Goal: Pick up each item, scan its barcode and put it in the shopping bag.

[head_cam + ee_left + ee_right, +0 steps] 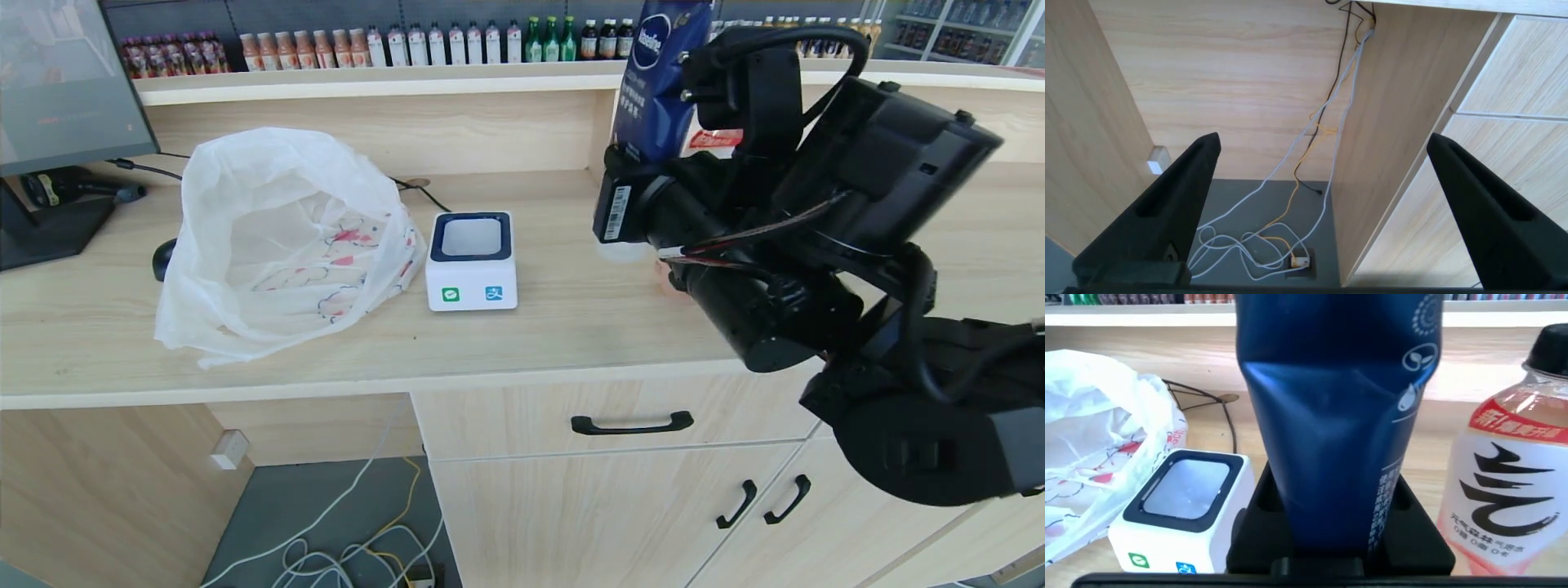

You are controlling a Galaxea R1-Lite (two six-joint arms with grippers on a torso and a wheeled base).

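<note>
Clamped by the right gripper (649, 167) at its lower end: blue pack (660, 77), upright over the counter (571, 318), right of the scanner (472, 260). Down by the cabinet, left gripper (1323, 204) spread wide, empty. Risky swing left: could knock the bottle (1507, 457) just beside, or let that creased, soft pack sag and miss the scan window.

Counter: we take the pale wood counter (571, 327) as our landmark.
Behind the counter: we see a raised wooden ledge (367, 82), with a row of bottles (408, 45) beyond it.
Counter's left end: a dark monitor (65, 82).
Under the counter: drawers (506, 425) with black handles (631, 424), a grey floor (269, 506) and loose cables (1259, 245).
</note>
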